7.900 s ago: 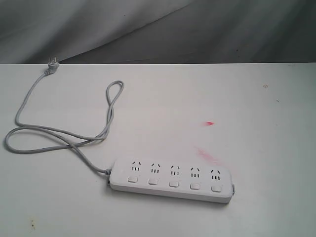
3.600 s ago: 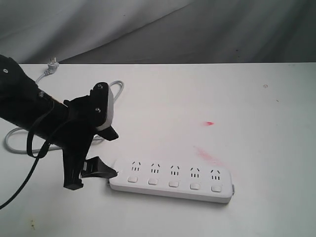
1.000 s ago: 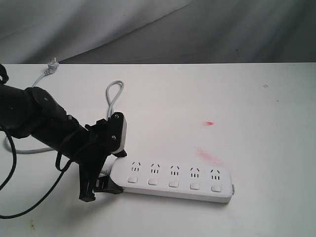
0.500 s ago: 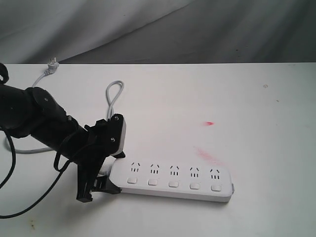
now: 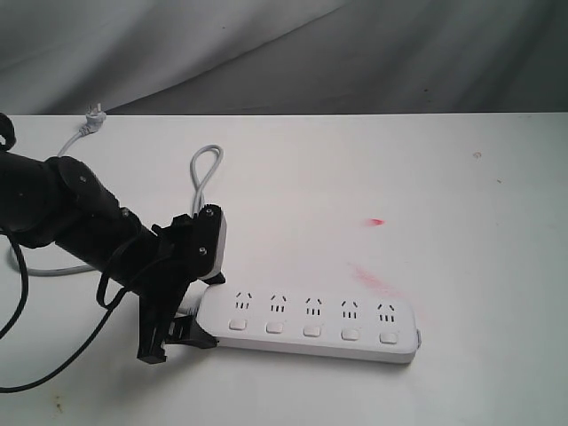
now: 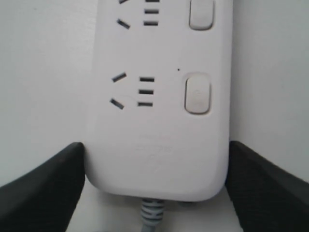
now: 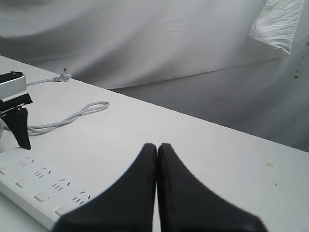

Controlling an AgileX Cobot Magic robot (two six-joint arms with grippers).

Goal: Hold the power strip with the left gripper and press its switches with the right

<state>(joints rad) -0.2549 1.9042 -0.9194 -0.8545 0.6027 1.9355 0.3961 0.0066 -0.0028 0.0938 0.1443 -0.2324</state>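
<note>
**Hold the cord end so the strip cannot slide**

The power strip [image 5: 306, 321] lies flat on the white table [image 5: 461, 177] with its holes and buttons facing up. Its grey cord [image 5: 106, 240] comes out of one short end and curls away behind it.

Your left gripper [image 5: 204, 309] is at that cord end. Its fingers [image 6: 46, 186] stand wide, one by each long side of the strip. They look right up against the plastic. I cannot tell if they are squeezing yet.

Your right gripper [image 7: 157, 159] is pinched tight shut with nothing in it. It hangs in the air, well apart from the strip.

I think the strip is light, hard and smooth. It will not bend, but it may skid on the table when you poke it (smooth plastic on a smooth top slips easily). The two long sides at the cord end look like the best place to hold. There you stay off the nearest of the switches [image 5: 311, 331], and the whole row stays free for the right gripper. The buttons are small, so come straight down on the middle of each one.
</note>
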